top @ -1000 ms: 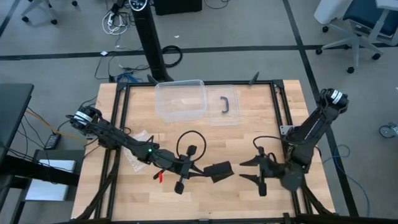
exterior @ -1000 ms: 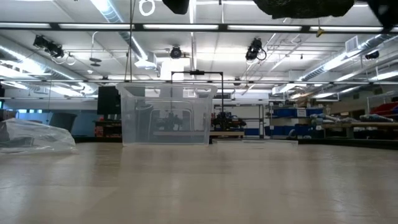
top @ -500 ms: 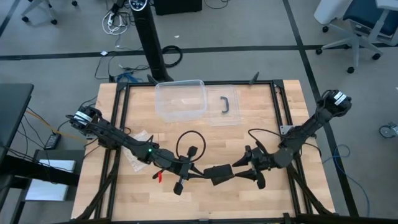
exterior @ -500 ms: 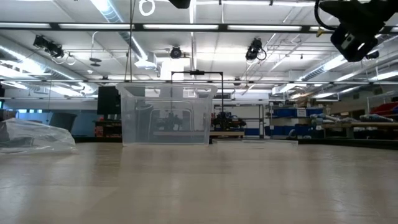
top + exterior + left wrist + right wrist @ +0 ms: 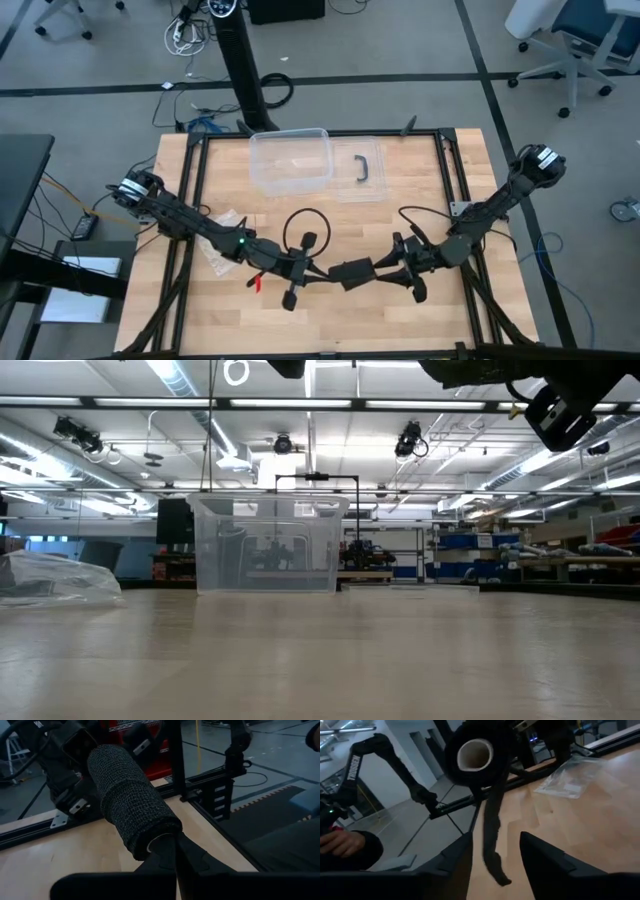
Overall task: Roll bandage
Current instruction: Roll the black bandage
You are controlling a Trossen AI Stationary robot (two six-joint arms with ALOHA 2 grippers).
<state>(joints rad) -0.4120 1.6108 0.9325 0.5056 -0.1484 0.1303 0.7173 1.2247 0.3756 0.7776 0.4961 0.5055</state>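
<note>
1. High view: over the light wooden table (image 5: 430, 180), the left gripper (image 5: 297, 278) and right gripper (image 5: 400, 272) face each other, with the black fabric bandage roll (image 5: 352, 271) between them, near the table's front edge.
2. Left wrist view alone shows that gripper's fingers (image 5: 167, 856) closed on the roll's lower end.
3. Right wrist view adds a loose tail (image 5: 492, 837) hanging between its parted, empty fingers (image 5: 545, 857).
4. Behind the roll sits a clear plastic box (image 5: 290, 160); by the left arm lies a crinkly clear bag (image 5: 222, 238).
</note>
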